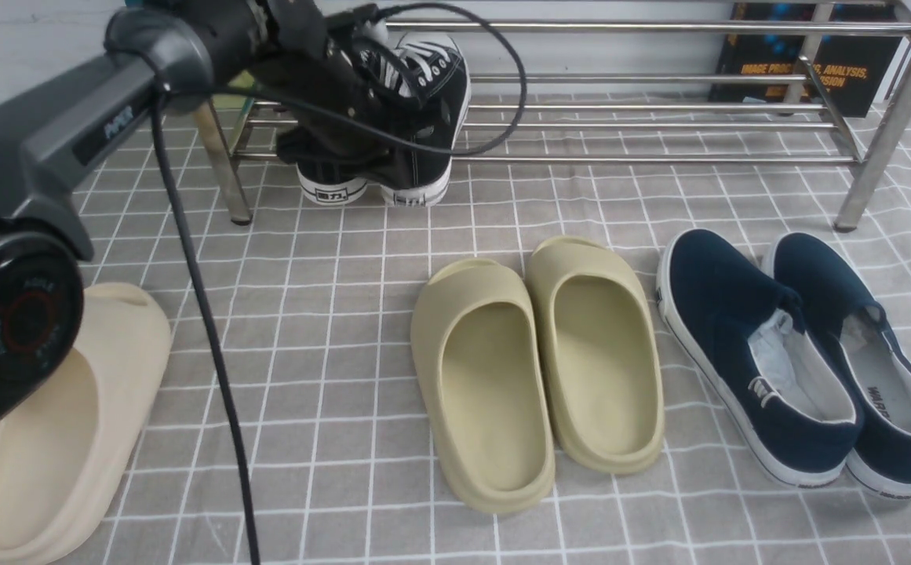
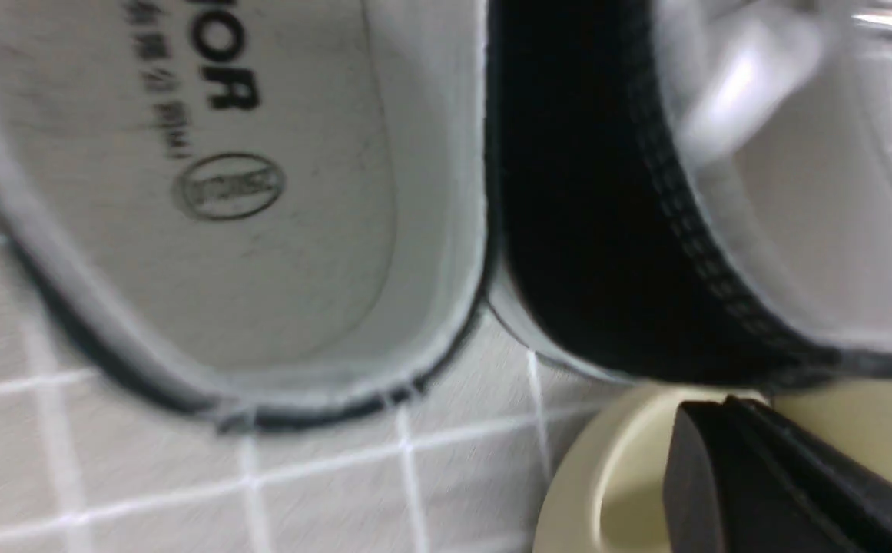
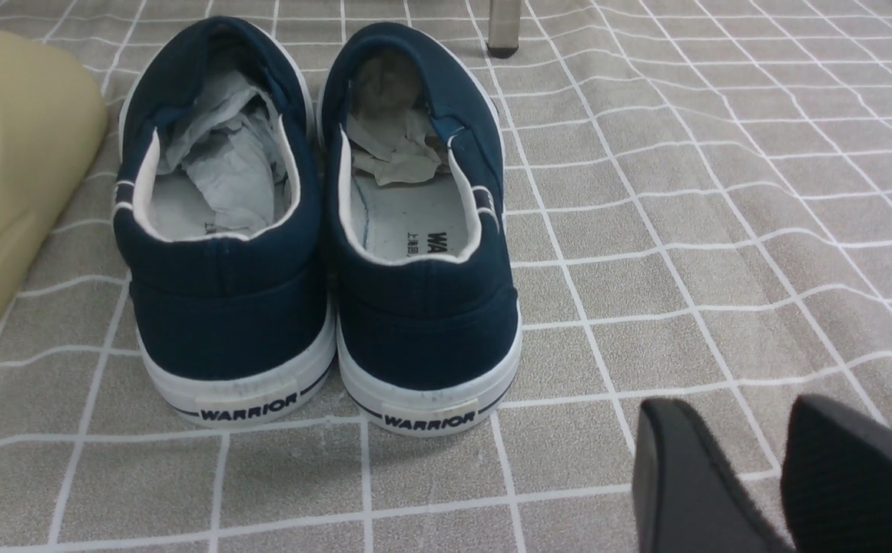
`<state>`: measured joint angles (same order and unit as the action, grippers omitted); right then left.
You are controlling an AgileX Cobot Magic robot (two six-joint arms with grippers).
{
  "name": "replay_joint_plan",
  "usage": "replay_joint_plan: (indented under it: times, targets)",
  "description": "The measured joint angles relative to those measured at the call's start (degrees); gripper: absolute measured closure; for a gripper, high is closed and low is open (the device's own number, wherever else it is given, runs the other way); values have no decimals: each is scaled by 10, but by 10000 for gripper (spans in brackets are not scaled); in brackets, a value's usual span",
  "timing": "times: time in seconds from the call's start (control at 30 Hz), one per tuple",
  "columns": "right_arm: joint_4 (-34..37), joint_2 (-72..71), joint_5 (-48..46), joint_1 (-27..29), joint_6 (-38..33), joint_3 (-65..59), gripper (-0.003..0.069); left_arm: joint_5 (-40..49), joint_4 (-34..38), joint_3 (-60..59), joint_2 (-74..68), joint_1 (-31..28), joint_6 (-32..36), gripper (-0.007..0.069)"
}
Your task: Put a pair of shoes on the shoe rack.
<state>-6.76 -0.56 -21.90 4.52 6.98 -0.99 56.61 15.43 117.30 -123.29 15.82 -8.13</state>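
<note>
The pair of shoes (image 1: 417, 118), black lace-up sneakers with white laces and soles, leans toes-up at the left end of the shoe rack (image 1: 659, 125), heels low in front of its lowest bars. My left gripper (image 1: 345, 133) is right against them. In the left wrist view both sneakers (image 2: 261, 192) show their pale insoles, blurred. The left gripper (image 2: 722, 407) is shut near one heel, with nothing seen between its tips. My right gripper (image 3: 734, 407) hangs open over the checked cloth, to the right of the navy slip-ons, and does not show in the front view.
Two olive slides (image 1: 537, 361) lie mid-floor, with navy slip-ons (image 1: 800, 353) to their right. A beige slide (image 1: 63, 439) lies near left under my arm. A black cable (image 1: 204, 337) hangs from the left arm. A dark book (image 1: 808, 55) stands behind the rack.
</note>
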Motion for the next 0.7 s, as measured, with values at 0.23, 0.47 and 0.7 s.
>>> replay_joint_plan:
  times: [0.23,0.47,0.7]
  targets:
    - [0,0,0,0,0,0,419,132,-92,16,135,0,-8,638]
    - [0,0,0,0,0,0,419,150,-117,-28,291,0,-8,638]
    - [0,0,0,0,0,0,419,135,-118,-234,493,0,-23,638]
